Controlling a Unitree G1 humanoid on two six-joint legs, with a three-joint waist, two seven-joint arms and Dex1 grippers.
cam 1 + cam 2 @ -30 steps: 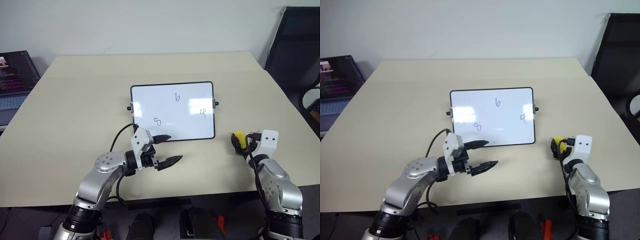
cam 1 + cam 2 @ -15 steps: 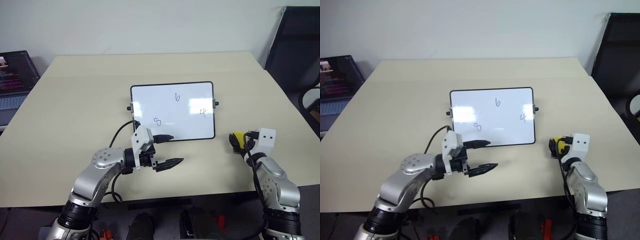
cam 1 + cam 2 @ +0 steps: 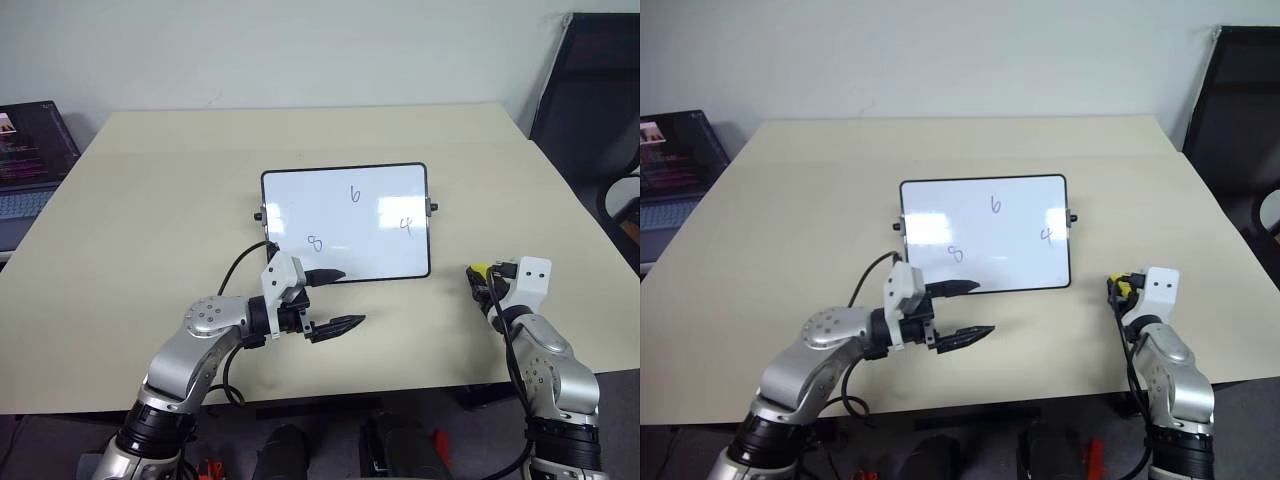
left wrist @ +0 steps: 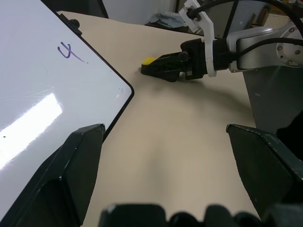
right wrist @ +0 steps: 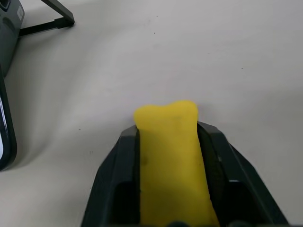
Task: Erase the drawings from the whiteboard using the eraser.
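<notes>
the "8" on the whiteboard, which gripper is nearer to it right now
Left. The left gripper hovers open by the whiteboard's near edge, just below the "8". The right gripper sits off the board's right side, shut on the eraser.

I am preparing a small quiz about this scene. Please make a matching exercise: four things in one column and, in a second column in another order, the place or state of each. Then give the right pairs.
Things:
1. eraser
2. whiteboard
3. left gripper
4. laptop

Places or states:
A. open, just in front of the whiteboard's near edge
B. at the far left, beside the table
C. clamped between the fingers of the right gripper
D. propped up on the middle of the table, with three digits on it

Pairs: 1-C, 2-D, 3-A, 4-B
</notes>
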